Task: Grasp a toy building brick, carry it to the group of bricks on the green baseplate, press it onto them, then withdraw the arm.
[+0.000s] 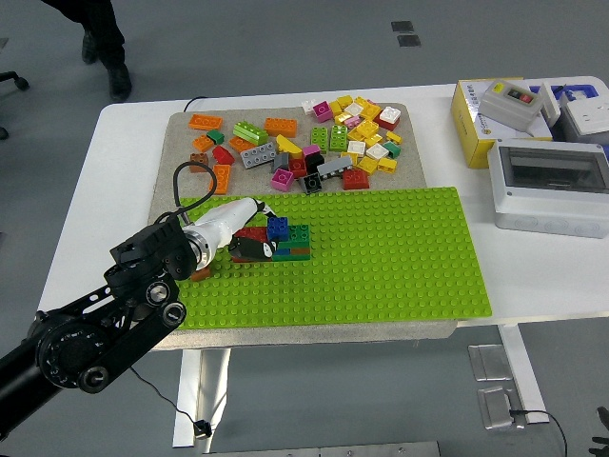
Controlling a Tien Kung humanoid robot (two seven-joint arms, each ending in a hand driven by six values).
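The green baseplate fills the near half of the grey mat. On its left part stands the group of bricks: a blue brick on top, green and dark red ones beside and below it. My left hand reaches in from the lower left, against the group's left side. Its pale fingers lie over a red brick and a black thumb sits below it, and the hand is shut on the blue brick, which touches the group. The right arm is out of view.
Several loose bricks lie scattered on the grey mat behind the baseplate. A brown brick sits by my wrist at the plate's left edge. Boxes stand at the table's right. A person's legs show at the top left.
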